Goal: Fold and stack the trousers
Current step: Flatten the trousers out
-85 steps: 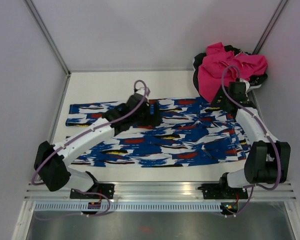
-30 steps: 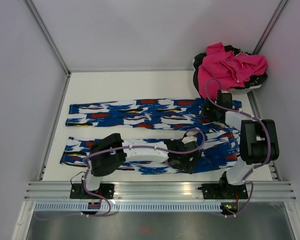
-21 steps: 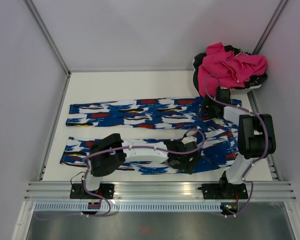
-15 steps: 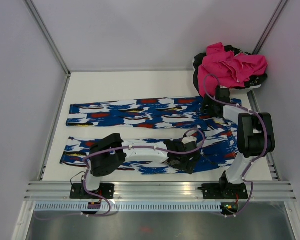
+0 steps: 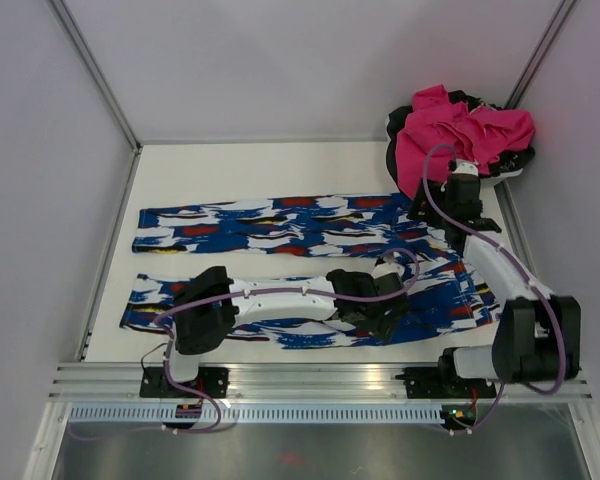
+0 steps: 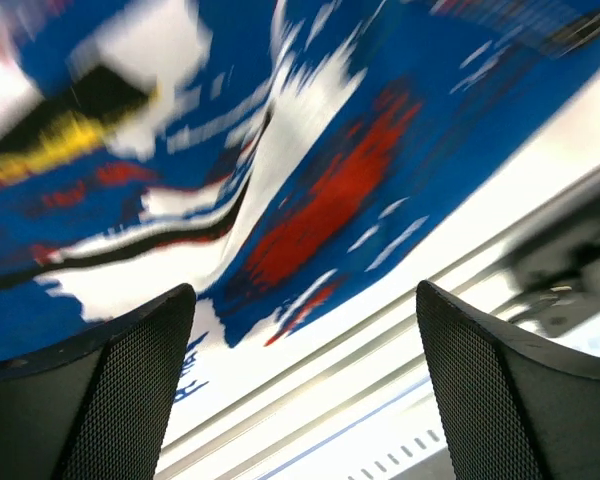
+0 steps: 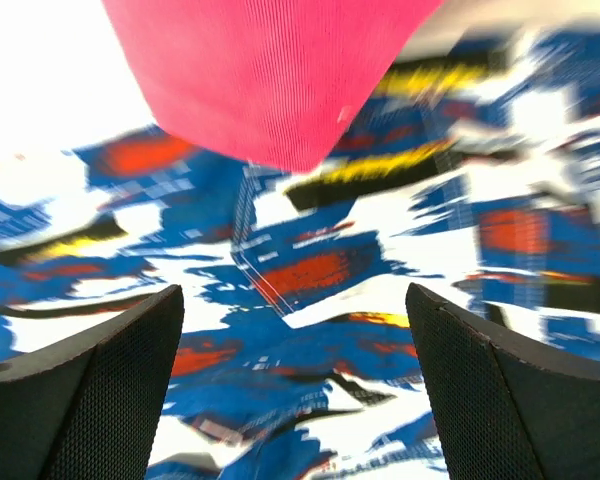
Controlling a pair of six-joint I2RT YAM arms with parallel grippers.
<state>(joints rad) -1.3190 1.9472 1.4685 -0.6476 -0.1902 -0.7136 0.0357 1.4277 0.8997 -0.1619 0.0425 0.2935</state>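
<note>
The blue trousers [image 5: 280, 225] with white, red, black and yellow blotches lie flat on the white table, legs spread to the left, waist at the right. My left gripper [image 5: 388, 315] is open over the near leg's edge close to the waist; its wrist view shows the fabric [image 6: 310, 190] and the table's front rail between the fingers. My right gripper [image 5: 448, 212] is open above the waist end; its wrist view shows the trousers [image 7: 310, 270] below it, with nothing held.
A heap of pink and black clothes [image 5: 460, 135] sits at the back right corner, its pink edge [image 7: 270, 80] hanging into the right wrist view. Metal rails [image 5: 310, 385] run along the table's near edge. Grey walls enclose the table.
The left arm swung from the far leg across to the near leg by the waist and edged right. The right gripper shifted only a little and is still near the pink heap.
</note>
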